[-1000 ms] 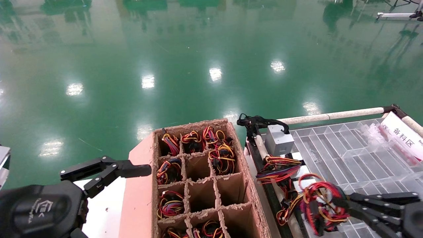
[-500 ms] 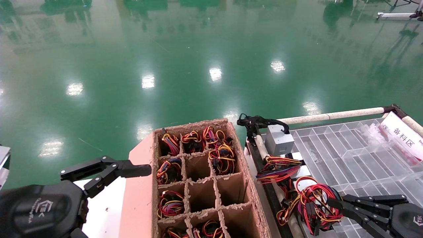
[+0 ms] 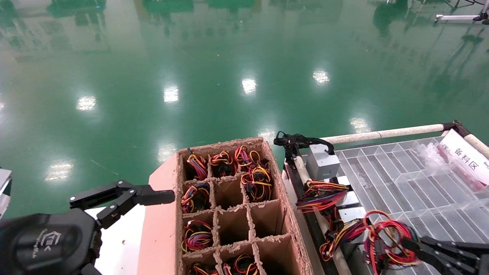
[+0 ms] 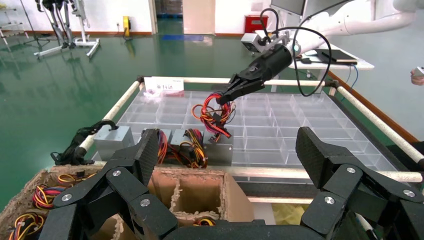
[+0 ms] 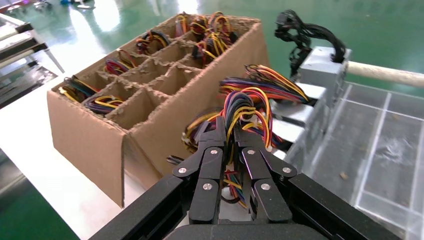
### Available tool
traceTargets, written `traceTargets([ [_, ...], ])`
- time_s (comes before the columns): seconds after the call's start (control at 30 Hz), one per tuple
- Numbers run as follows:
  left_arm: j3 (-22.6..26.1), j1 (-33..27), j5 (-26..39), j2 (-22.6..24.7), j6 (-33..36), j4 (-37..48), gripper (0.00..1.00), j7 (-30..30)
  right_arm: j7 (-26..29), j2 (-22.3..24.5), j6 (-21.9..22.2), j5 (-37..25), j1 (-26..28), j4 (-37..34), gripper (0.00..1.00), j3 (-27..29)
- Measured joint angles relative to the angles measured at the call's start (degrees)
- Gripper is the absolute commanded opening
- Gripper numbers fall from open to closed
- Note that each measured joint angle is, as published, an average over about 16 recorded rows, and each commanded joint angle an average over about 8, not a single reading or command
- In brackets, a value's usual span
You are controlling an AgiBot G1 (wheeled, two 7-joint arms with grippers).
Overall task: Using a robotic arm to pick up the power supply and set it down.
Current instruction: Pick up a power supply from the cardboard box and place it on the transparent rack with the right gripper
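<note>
My right gripper (image 5: 230,131) is shut on the looped red, yellow and black wires (image 5: 245,107) of a power supply. In the head view this gripper (image 3: 414,246) is at the bottom right with the wire bundle (image 3: 386,238) in front of it. The power supply's silver box (image 4: 217,147) stands at the left edge of the tray, under the gripper (image 4: 222,99), and its wires run up to the jaws. My left gripper (image 4: 227,160) is open and holds nothing. It is parked at the lower left (image 3: 122,200), beside the cardboard box.
A divided cardboard box (image 3: 284,229) holds several wire bundles in its cells. A clear compartment tray (image 3: 412,179) lies to the right, bordered by a white rail (image 3: 382,133). At its left edge are a grey cube with a black cable (image 3: 323,162) and another wired unit (image 3: 321,193).
My right gripper has moved right and towards the near edge, and the wire bundle has come with it. The left arm has not moved.
</note>
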Motion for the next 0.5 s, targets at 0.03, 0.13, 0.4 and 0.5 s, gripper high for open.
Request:
traceTargets([
  [0.03,0.0,0.0,0.0,0.0,0.0,0.0,1.0,0.0,-0.25,-0.07,-0.29,0.09,-0.17,-0.58,0.01,0.02],
  [0.13,0.0,0.0,0.0,0.0,0.0,0.0,1.0,0.0,-0.85,-0.23,-1.03,0.22,-0.52,-2.12,0.28,0.02],
  [0.4,0.0,0.01,-0.01,0.0,-0.01,0.01,1.0,0.0,-1.37,-0.28,-1.82,-0.26,-0.46,-3.68,0.23,-0.23],
  [0.5,0.0,0.01,-0.02,0.0,-0.02,0.02,1.0,0.01,-1.37,-0.35,-1.77,-0.37,-0.41,-3.74,0.42,-0.3],
])
